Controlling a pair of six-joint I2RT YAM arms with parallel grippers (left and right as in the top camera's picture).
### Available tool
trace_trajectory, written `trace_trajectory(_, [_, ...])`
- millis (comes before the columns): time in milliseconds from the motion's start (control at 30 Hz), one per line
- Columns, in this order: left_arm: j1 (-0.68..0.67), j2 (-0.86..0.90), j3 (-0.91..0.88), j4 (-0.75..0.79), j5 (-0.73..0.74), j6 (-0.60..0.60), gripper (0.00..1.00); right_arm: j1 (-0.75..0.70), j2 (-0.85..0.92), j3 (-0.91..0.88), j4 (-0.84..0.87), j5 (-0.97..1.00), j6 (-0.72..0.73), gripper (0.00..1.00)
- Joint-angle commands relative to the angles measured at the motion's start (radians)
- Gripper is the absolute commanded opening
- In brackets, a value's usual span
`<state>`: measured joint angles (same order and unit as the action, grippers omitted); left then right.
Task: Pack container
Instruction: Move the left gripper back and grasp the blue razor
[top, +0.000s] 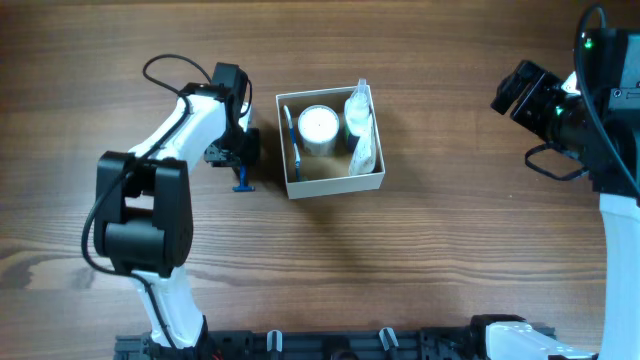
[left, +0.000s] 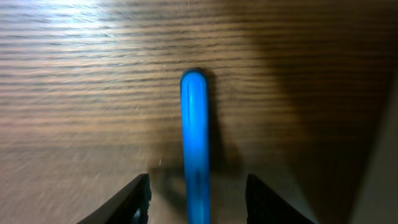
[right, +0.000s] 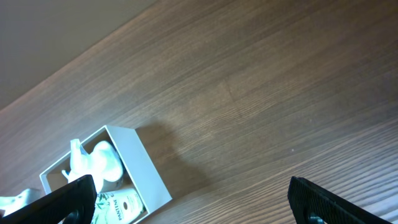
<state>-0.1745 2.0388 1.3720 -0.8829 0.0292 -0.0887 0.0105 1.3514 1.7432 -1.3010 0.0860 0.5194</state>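
The container (top: 333, 183) is a square white-walled box at the table's middle. It holds a round white jar (top: 318, 126), a clear plastic-wrapped item (top: 362, 140) and a blue item (top: 290, 132) along its left wall. My left gripper (top: 240, 160) is just left of the container, low over a blue stick-like object (top: 241, 183) on the table. In the left wrist view the open jaws (left: 196, 199) straddle that blue object (left: 194, 143) without touching it. My right gripper (right: 189, 199) is open and empty, high at the far right; the container's corner (right: 146, 171) shows in its view.
The wooden table (top: 450, 250) surrounds the container. In the right wrist view, a white sachet (right: 118, 205) with printed text lies inside the container next to a white wrapped item (right: 102, 162).
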Motion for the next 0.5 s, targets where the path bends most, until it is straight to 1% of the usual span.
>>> trace_trajectory(0, [0.003, 0.035, -0.013, 0.020, 0.019, 0.030, 0.43, -0.002, 0.004, 0.002, 0.002, -0.006, 0.005, 1.00])
trace_trajectory(67, [0.003, 0.036, -0.013, 0.022, 0.019, 0.030, 0.33, -0.002, 0.005, 0.002, 0.003, -0.006, 0.005, 1.00])
trace_trajectory(200, [0.003, 0.032, -0.012, 0.019, 0.018, 0.029, 0.20, -0.002, 0.004, 0.002, 0.003, -0.006, 0.005, 1.00])
trace_trajectory(267, [0.003, 0.025, -0.011, 0.004, 0.018, 0.029, 0.11, -0.002, 0.004, 0.002, 0.003, -0.006, 0.005, 1.00])
trace_trajectory(467, [0.003, -0.058, 0.043, -0.122, -0.005, 0.029, 0.04, -0.002, 0.004, 0.002, 0.003, -0.006, 0.005, 1.00])
